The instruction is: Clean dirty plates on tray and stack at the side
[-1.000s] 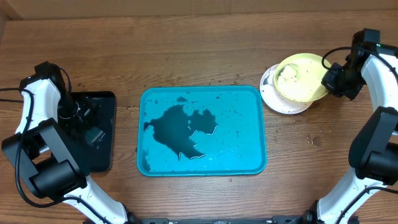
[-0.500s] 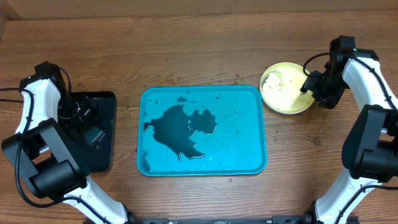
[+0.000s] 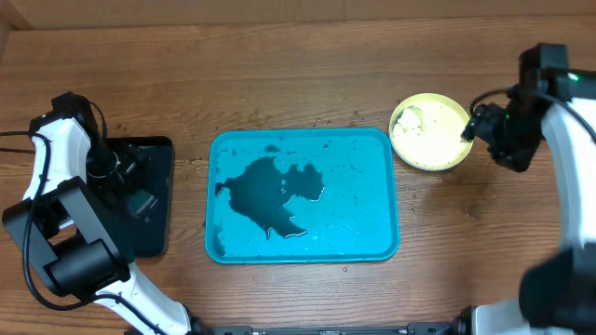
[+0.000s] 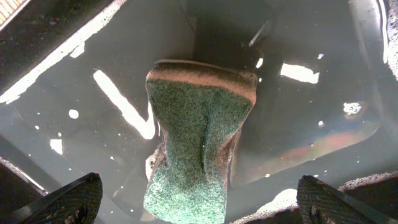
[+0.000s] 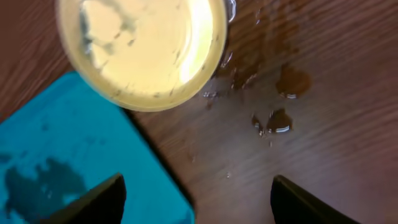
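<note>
The right gripper (image 5: 198, 200), spread wide and empty, sits by the yellow-green plate (image 3: 429, 131) right of the tray (image 3: 365, 219). The left gripper (image 4: 199, 200), spread wide too, hangs over a sponge (image 4: 196, 130).

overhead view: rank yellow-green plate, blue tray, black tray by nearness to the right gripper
1. yellow-green plate, just beside the right gripper, on the table's right side.
2. blue tray, at the table's centre.
3. black tray, at the far left.

Right wrist view blurred; yellow-green plate (image 5: 146, 50) cut off at top, tray (image 5: 62, 155) at left
</note>
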Robot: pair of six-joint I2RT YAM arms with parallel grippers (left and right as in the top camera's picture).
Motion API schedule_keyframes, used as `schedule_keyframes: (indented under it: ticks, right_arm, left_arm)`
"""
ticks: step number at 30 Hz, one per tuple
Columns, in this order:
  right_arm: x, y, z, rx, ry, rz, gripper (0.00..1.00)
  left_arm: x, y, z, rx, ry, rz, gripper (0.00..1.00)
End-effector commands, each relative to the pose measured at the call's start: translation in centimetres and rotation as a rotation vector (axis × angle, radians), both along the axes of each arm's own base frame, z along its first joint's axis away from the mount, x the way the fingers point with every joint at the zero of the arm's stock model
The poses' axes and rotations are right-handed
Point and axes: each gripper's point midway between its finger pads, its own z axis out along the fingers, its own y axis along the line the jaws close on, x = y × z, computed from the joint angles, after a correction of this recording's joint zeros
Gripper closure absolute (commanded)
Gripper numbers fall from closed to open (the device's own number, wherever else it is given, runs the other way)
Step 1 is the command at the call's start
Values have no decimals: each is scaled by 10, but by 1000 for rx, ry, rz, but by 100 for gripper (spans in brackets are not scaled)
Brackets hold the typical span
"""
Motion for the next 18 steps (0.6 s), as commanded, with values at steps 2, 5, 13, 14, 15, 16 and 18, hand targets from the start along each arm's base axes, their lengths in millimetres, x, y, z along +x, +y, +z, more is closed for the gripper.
schedule_keyframes:
  ticks: [2,5,13,14,15,16,18]
  right_arm:
    - [-31,40,44,-1,-95,120,24]
    - [-53,66,52,2,-113,211,11]
    - [-91,104,54,10,-63,374,0]
    - [-90,104,54,10,-66,376,0]
    - [-90,104,54,10,-69,375,0]
    - [-89,104,54,10,-70,375,0]
    - [-91,104,54,9,-65,375,0]
  left_arm:
    - [3,0,10,9,-29,-8,0]
    - [3,0,10,10,-30,-8,0]
    - [3,0,10,10,-30,-8,0]
    - [3,0,10,9,-29,-8,0]
    - [3,0,10,9,-29,-8,0]
    - [3,0,10,9,-29,-8,0]
    - [3,0,10,10,-29,-8,0]
